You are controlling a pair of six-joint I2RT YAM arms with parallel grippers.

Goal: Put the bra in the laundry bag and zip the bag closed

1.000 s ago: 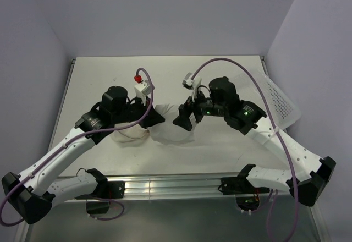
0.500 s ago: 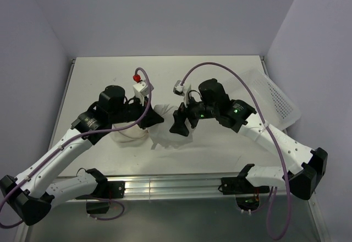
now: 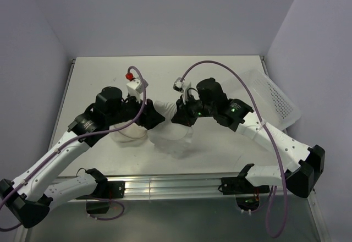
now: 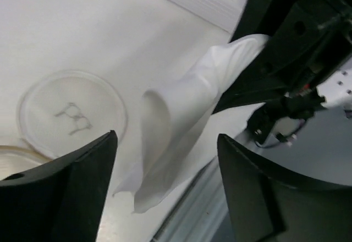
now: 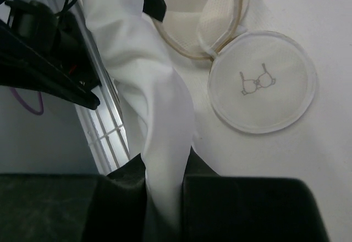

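The laundry bag point(image 5: 193, 25) had a lid point(image 5: 262, 82) that bore only a small line drawing of a bra, no words. Just beside the bag, the bra point(image 5: 147, 88) hung pinched in the right gripper point(image 5: 165, 169). The left gripper point(image 4: 165, 138) gaped wide around the cloth, gripping nothing.

This is a robotics lab test cell rather than a lived-in room. A plain white table point(image 3: 99, 77) sits boxed in by bare, pale lavender walls point(image 3: 165, 16). The left arm point(image 3: 55, 157) and right arm point(image 3: 275, 137) are bolted to an aluminium rail point(image 3: 170, 186) at its near edge, with a purple cable point(image 3: 220, 62) looping in the open.
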